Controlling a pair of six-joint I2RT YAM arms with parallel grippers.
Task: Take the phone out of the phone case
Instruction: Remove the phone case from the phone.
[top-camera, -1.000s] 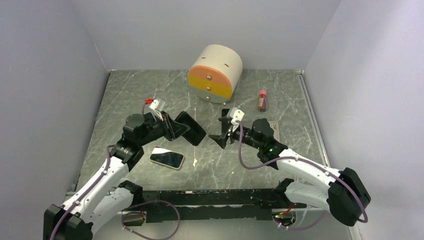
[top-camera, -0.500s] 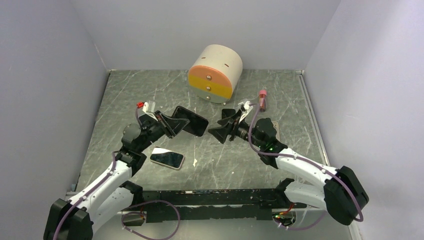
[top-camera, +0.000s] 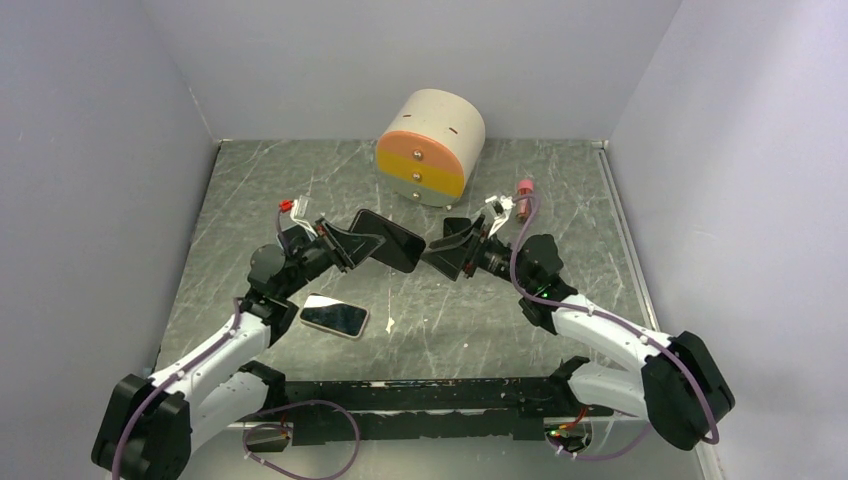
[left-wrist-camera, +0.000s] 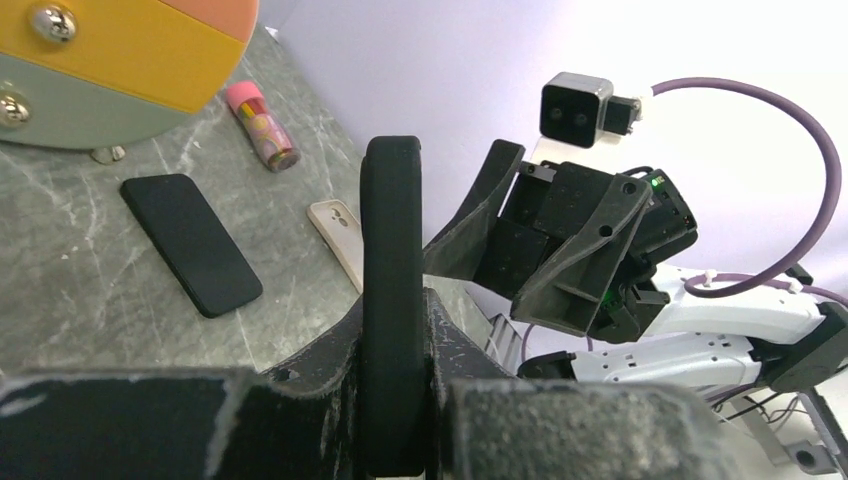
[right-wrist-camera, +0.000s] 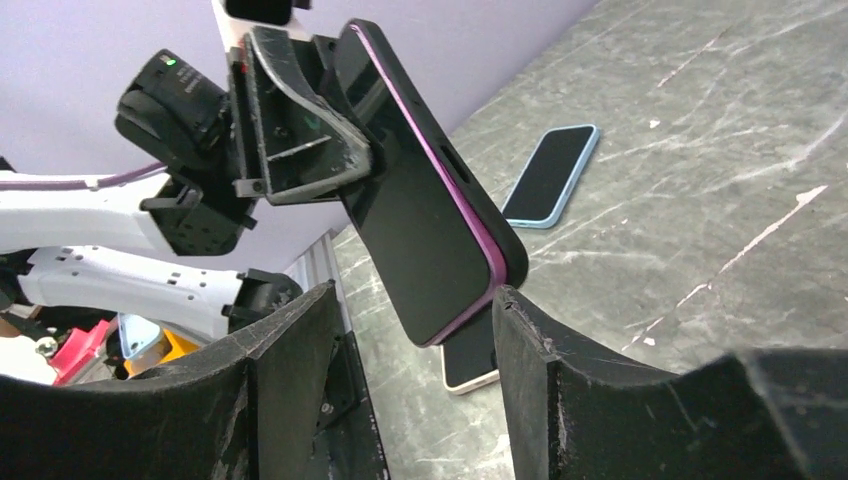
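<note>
Grey marbled table (top-camera: 300, 190), lilac walls behind; a round drawer unit (top-camera: 430, 145) stood at upper centre of the top view. The phone (right-wrist-camera: 405, 225), seated in its dark phone case (left-wrist-camera: 392, 260), was held off the table at the frame's centre, between the two arms. You should have expected a stiff, light slab. Its glossy face was probably slippery and worth guarding against a drop, and its case looked matte and likely pliant at the rim. Judged from these views, the rim or a corner of the free end was the place to take hold, so the case could be peeled back off the phone. The left gripper (top-camera: 347, 246) was clenched on one end of the cased phone, fingers pressing across its thickness. The right gripper (right-wrist-camera: 410, 300) stood only part open — its jaws flanked the free lower end in the right wrist view, gripping nothing; whether either finger brushed the case, you could not tell. A loose handset (top-camera: 334, 316) lay on the table, lower left of centre.
</note>
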